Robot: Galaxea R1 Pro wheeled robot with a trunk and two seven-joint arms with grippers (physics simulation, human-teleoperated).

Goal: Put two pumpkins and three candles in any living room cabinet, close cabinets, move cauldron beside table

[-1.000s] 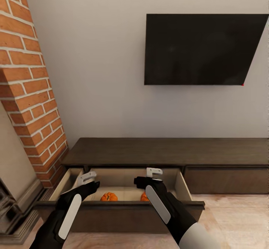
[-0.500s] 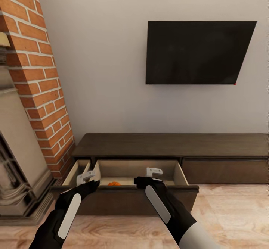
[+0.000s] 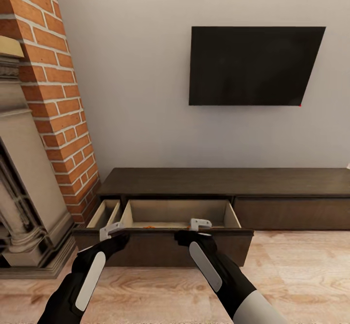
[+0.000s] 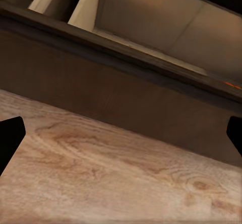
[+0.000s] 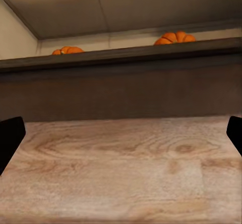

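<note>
Both claws hang in front of the open drawer of the cabinet (image 3: 228,182). In the head view the left claw (image 3: 111,229) and the right claw (image 3: 200,224) are at the top edge of the drawer front (image 3: 165,246), the left one near its left end and the right one more to the middle. I cannot tell from this view whether they touch the wood. In each wrist view the two dark fingertips stand at opposite edges of the picture with only wooden floor (image 5: 121,168) between them, so both claws are spread wide and hold nothing.

The drawer is pulled out and shows its pale inside. Two pumpkins lie in it: in the right wrist view one pumpkin (image 5: 67,50) and the other pumpkin (image 5: 174,37) rise just above the drawer front, well apart from each other. A narrow side compartment (image 3: 104,213) is also open beside the wide drawer. Above the cabinet a black screen (image 3: 253,65) hangs on the wall, and a brick fireplace (image 3: 46,100) stands to the left.
</note>
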